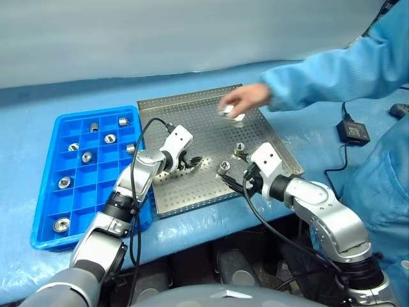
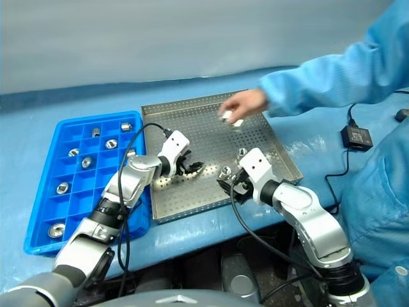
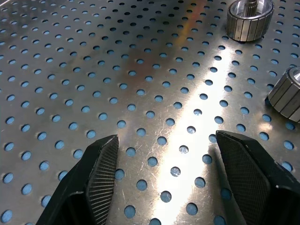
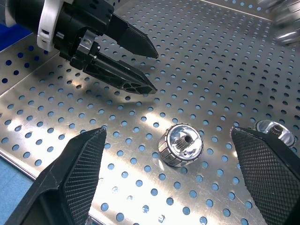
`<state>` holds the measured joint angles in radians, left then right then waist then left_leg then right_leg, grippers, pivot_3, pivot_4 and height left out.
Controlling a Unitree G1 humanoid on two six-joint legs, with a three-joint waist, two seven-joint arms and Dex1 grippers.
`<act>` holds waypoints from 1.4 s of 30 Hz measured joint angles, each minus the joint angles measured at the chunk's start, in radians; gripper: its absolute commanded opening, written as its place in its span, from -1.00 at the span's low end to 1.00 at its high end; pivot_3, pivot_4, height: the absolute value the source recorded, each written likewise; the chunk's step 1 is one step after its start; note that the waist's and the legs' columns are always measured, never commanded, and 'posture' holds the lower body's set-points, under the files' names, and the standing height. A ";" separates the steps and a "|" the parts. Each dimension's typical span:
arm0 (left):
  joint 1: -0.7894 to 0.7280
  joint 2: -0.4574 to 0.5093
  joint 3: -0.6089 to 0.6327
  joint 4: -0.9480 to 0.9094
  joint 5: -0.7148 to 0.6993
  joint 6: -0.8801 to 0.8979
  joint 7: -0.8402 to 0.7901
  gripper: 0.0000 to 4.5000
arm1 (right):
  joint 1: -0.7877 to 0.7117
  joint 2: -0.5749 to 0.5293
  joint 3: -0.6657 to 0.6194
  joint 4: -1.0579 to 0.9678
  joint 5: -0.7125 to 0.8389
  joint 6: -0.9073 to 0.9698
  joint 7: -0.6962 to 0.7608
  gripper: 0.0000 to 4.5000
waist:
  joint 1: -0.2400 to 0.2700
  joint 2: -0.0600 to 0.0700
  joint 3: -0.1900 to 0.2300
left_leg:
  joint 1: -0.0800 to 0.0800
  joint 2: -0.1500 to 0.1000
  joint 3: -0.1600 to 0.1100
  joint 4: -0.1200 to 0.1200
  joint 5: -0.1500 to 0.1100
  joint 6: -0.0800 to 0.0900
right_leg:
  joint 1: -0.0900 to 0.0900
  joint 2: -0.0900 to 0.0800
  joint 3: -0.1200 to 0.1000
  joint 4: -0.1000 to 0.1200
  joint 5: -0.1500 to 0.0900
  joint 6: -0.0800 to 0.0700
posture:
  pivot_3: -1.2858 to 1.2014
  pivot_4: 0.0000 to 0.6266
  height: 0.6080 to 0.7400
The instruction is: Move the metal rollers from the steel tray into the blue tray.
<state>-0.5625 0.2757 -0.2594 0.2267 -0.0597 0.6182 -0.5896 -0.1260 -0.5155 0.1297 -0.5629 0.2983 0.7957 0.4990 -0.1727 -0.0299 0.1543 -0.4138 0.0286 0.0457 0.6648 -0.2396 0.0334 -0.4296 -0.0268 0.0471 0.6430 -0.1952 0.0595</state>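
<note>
The steel tray [image 1: 192, 109] lies in the middle of the table with two metal rollers [image 1: 225, 167] [image 1: 240, 149] near its front right. My left gripper [image 1: 193, 162] hovers low over the perforated floor, open and empty, to the left of those rollers [image 3: 250, 18]. My right gripper [image 4: 168, 132] is wide open at the tray's front edge, and the nearer roller [image 4: 180, 145] stands between its fingers, untouched. The blue tray [image 1: 45, 211] to the left holds several rollers [image 1: 87, 157] in separate compartments.
A person's hand [image 1: 245, 97] in a blue sleeve reaches over the far right of the steel tray and holds shiny rollers [image 1: 228, 112]. A black adapter [image 1: 353, 131] with its cable lies on the blue table to the right.
</note>
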 measured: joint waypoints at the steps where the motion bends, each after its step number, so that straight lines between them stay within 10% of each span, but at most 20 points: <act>1: 0.004 0.000 0.002 0.000 0.000 0.000 0.000 0.59 | -0.002 0.000 0.000 0.000 0.000 0.000 0.000 1.00 | 0.000 0.000 0.000 | 0.000 0.000 0.000 0.000 0.000 0.000 | 0.000 0.000 0.000 0.000 0.000 0.000 | -0.13 -0.52 1.00; 42: -0.049 -0.123 -0.106 0.091 -0.054 -0.127 -0.198 0.59 | 0.078 -0.084 -0.050 -0.057 0.023 0.005 0.037 1.00 | 0.021 0.000 0.000 | 0.000 -0.002 0.002 0.003 0.000 0.001 | 0.001 0.001 0.002 0.000 -0.002 -0.004 | -0.20 -0.52 1.00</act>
<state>-0.6117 0.1529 -0.3654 0.3182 -0.1136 0.4911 -0.7872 -0.0482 -0.5998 0.0794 -0.6201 0.3210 0.8008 0.5358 -0.1517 -0.0296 0.1541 -0.4134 0.0266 0.0478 0.6678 -0.2395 0.0339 -0.4290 -0.0259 0.0492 0.6432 -0.1974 0.0559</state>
